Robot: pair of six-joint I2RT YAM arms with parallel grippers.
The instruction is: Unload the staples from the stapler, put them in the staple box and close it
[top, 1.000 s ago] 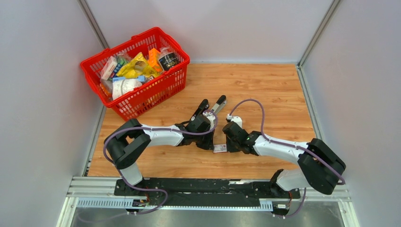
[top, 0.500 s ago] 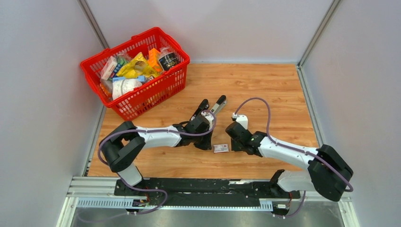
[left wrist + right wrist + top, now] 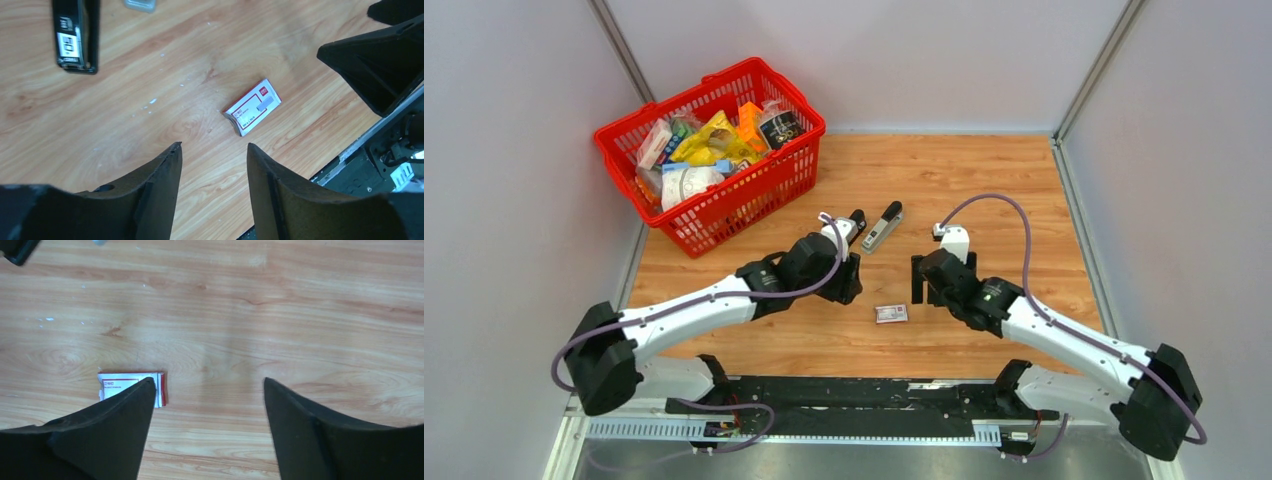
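Note:
The stapler [image 3: 882, 227] lies flat on the wood, black top up, with nothing holding it; the left wrist view has it at the upper left [image 3: 75, 35]. A second, silvery-grey stapler rests beside it and is cut off by the frame edge. It also shows at the top of the right wrist view [image 3: 100, 241]. My left gripper [image 3: 212, 146] hangs open and empty over bare wood, near of the stapler. My right gripper [image 3: 208, 380] is open too, wider, with only table between its fingers.
A small white-and-red box [image 3: 890, 313] lies between the two grippers, partly behind my right gripper's left finger [image 3: 115, 430] in the right wrist view. A red basket [image 3: 714, 150] full of packets stands at the back left. Grey walls close in three sides.
Both grippers went from shut to open. The left one rose well above the table. The right one moved right, away from the box.

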